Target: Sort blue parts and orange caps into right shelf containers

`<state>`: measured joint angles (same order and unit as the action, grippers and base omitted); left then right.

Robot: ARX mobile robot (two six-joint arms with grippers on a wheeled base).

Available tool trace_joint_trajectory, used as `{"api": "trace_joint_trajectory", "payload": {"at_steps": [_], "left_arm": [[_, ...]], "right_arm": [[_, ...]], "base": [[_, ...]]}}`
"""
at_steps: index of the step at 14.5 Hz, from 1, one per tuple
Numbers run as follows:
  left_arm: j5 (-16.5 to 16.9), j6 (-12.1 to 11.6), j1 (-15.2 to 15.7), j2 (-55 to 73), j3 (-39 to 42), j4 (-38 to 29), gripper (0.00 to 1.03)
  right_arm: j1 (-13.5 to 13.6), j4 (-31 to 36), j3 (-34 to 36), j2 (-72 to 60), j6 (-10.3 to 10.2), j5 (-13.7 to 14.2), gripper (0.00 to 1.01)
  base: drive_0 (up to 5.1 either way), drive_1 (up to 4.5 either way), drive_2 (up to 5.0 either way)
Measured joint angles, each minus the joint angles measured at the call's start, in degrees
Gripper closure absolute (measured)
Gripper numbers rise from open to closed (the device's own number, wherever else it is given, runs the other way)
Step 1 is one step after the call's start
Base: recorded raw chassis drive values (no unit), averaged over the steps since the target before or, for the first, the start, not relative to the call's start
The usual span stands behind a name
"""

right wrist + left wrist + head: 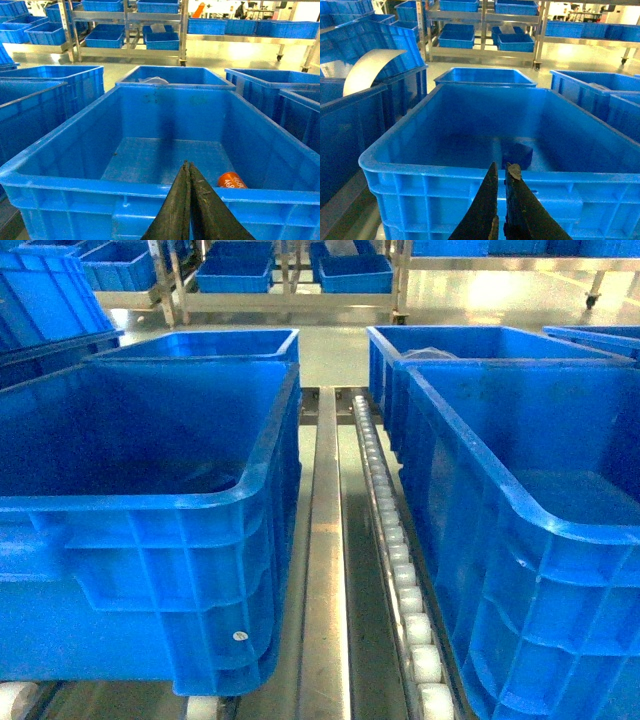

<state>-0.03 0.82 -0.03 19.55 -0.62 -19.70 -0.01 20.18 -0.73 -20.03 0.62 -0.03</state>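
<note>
Blue crates (150,530) side by side; left hand (501,172) nearly closed, right hand (187,167) pinched closed, both empty.

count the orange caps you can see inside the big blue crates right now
1. A small orange plastic cap with white printing lies on the floor of the large bright-blue plastic crate in front of the right gripper, near its front right corner. Others may be hidden behind crate walls.
</note>
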Motion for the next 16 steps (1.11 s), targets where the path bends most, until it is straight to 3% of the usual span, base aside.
{"api": "trace_joint_trajectory", "payload": {"at_steps": [7,8,9,13,16], "left_arm": [[0.00,0.00,0.00,-9.84,0.00,9.86,1.01],[0.22,-0.04,0.00,-15.72,-0.02,18.93,1.01],[0.15,-0.04,0.00,-18.97,-0.02,19.10,1.01],[0.07,-0.20,0.00,-18.93,-0.02,20.04,1.01],[0.02,-0.17,0.00,-18.93,-0.02,20.00,0.67]], "right_arm": [[0.00,-10.16,0.00,10.08,-0.02,0.02,0.99],[0.00,-17.51,-0.02,14.86,-0.02,-0.04,0.99],[0.00,-20.63,-0.02,19.19,-0.02,0.04,0.99],[0.00,-20.52,-0.02,19.71,-0.04,0.00,0.99],[0.00,-20.48,-0.02,19.71,-0.04,0.00,0.64]], "base": [[0.0,0.00,0.0],[0.0,0.00,0.0],[0.0,0.00,0.0],[0.0,0.00,0.0],[0.0,0.00,0.0]]}}
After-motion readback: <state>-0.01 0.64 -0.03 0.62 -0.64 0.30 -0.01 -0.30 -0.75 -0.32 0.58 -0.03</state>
